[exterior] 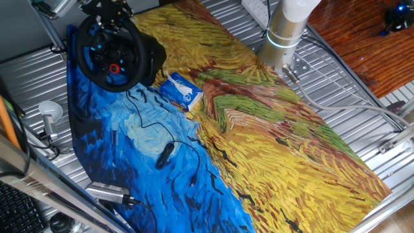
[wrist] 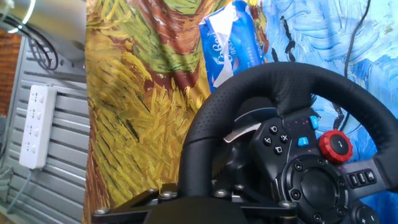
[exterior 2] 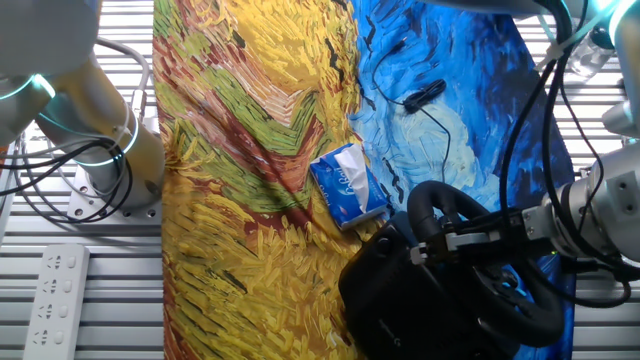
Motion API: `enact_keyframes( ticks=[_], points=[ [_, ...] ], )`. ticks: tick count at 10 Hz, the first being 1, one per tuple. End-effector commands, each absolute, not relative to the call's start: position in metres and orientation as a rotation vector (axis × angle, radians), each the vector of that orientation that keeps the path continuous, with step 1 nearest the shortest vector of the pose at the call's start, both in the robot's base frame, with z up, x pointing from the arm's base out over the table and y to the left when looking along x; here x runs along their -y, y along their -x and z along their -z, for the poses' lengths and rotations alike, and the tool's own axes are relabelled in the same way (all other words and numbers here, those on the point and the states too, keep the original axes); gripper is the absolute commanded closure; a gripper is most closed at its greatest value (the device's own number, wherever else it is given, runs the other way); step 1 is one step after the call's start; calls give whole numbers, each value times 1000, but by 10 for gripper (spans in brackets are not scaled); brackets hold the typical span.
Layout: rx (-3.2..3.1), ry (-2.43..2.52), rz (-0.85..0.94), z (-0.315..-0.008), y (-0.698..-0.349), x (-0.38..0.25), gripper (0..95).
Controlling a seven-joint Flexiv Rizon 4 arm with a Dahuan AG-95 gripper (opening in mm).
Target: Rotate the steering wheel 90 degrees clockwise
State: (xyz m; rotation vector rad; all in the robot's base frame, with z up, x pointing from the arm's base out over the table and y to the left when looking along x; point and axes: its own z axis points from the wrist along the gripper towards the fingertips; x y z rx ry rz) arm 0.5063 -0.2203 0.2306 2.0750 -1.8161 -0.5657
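The steering wheel [exterior: 115, 53] sits at the far left corner of the table in one fixed view, on its black base [exterior: 152, 57], tilted up toward the camera. The red knob [exterior: 114, 68] shows low on the hub. The gripper [exterior: 108, 14] is at the top of the rim, dark against a dark wheel, so I cannot tell how wide the fingers stand or whether they clamp the rim.

In the other fixed view the gripper [exterior 2: 455, 240] reaches in from the right and lies across the wheel rim [exterior 2: 440, 200], seemingly touching it, fingertips hidden.

The hand view looks close onto the wheel [wrist: 249, 99]: thick black rim, hub with small buttons, red knob [wrist: 336, 144] at the right. The fingers themselves are not clear, only a black bracket at the bottom edge.

A small blue-white box [exterior: 182, 90] lies just beside the base on the painted cloth [exterior: 278, 149], which is blue on one side and yellow on the other. A thin black cable [exterior: 165, 154] runs across the blue part. A white power strip [exterior 2: 58, 300] lies on the metal table [exterior: 349, 84] off the cloth.
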Motion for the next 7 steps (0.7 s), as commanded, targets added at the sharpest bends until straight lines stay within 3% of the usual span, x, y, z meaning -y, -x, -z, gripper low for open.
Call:
enact_keyframes(
  ticks=[1, 4, 7],
  points=[
    [1808, -2088, 571, -229, -506, 221, 760],
    [1805, -2090, 574, -229, -506, 221, 190],
    [1823, -2079, 565, -229, -506, 221, 190]
  ],
)
